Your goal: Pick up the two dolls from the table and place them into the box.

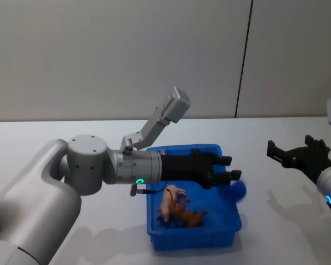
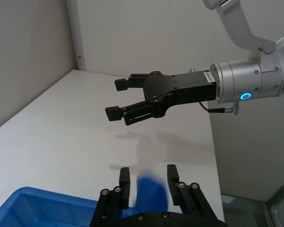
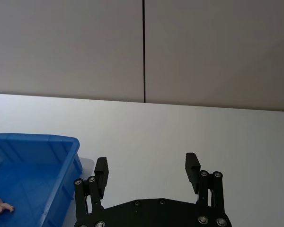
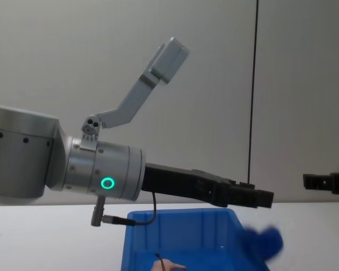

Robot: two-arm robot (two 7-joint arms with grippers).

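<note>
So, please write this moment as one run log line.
dolls: pink doll, brown doll in box | left gripper: open, above box | right gripper: open, beside box

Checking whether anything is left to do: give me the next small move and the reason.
Probably draw the left gripper back from over the box and park it. Both dolls, the pink doll and the brown doll, already lie inside, both grippers' jaws are open and empty, and the right gripper hangs off to the side.

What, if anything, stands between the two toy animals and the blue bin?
Nothing visible. The pale pink toy animal and the reddish-brown maned one lie inside the bright blue plastic bin, below the open left pincer; the right pincer waits aside.
</note>
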